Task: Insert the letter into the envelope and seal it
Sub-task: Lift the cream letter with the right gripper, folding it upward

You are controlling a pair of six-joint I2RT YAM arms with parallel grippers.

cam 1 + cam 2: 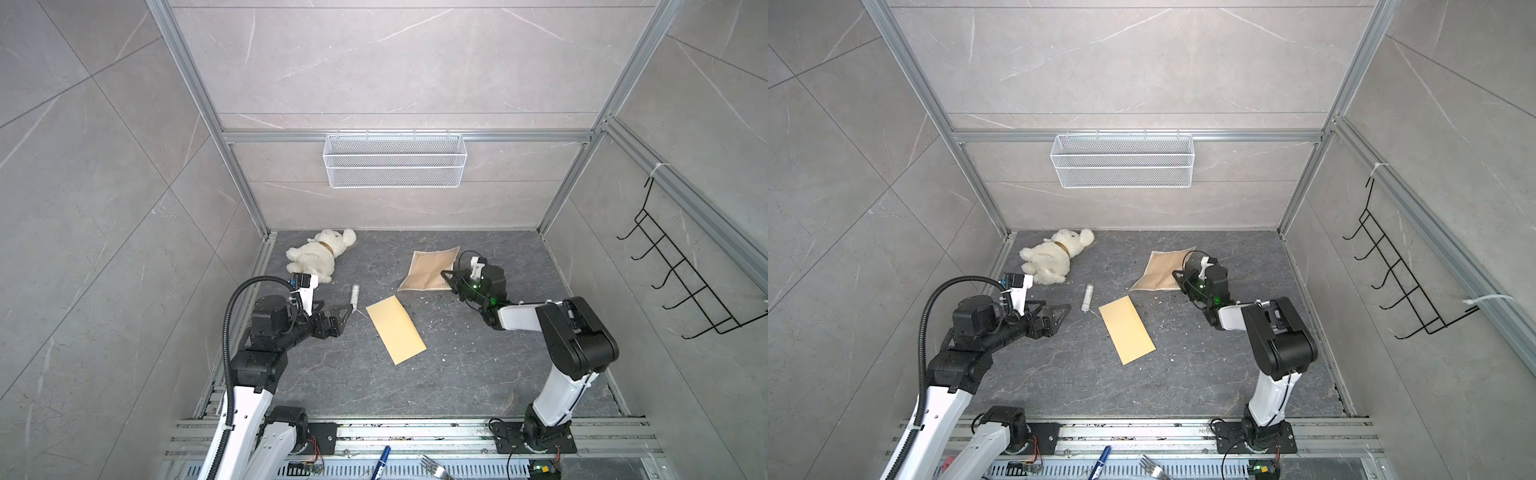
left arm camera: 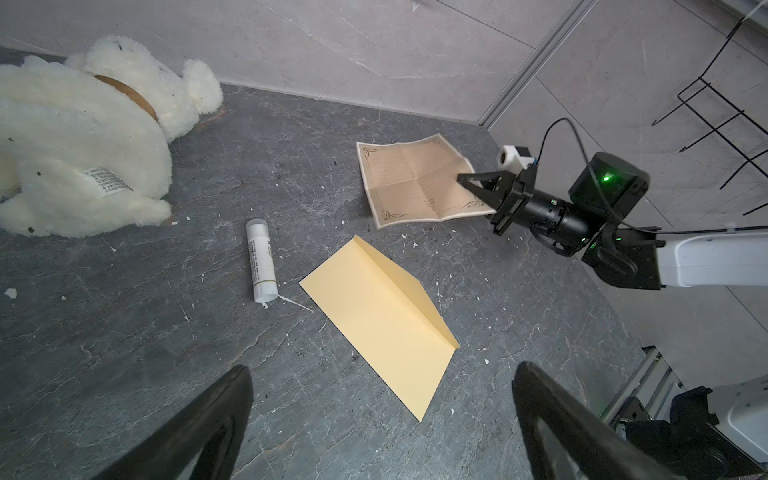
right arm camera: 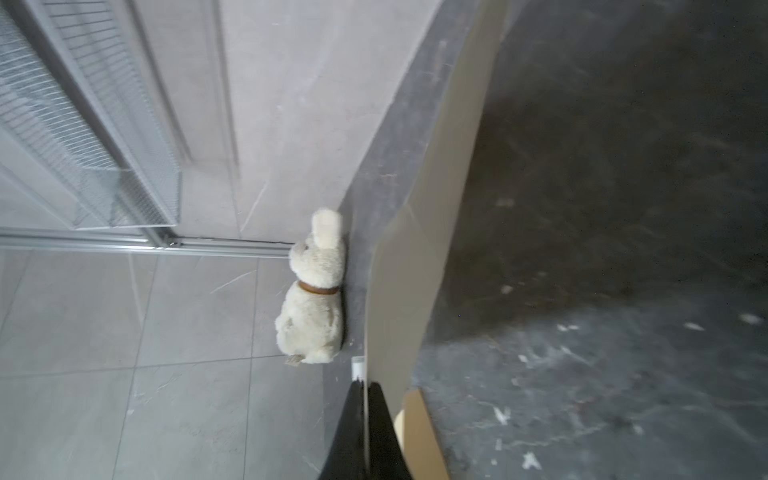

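Note:
The letter [image 1: 428, 269], a beige sheet with a dark scrollwork border and fold creases, lies at the back right of the floor in both top views. My right gripper [image 1: 445, 275] is shut on the letter's right edge, which is lifted. In the right wrist view the sheet [image 3: 419, 257] stands edge-on between the closed black fingers [image 3: 353, 415]. The plain yellow-tan envelope [image 1: 395, 329] lies flat and slanted in the middle, with its flap creased [image 2: 380, 316]. My left gripper [image 2: 382, 370] hangs open and empty just left of the envelope's far-left corner.
A white glue stick [image 1: 354, 297] lies just left of the envelope, close to the left fingertips. A white plush rabbit [image 1: 320, 255] lies at the back left. A wire basket [image 1: 395, 160] hangs on the back wall and a black hook rack [image 1: 685, 282] on the right wall.

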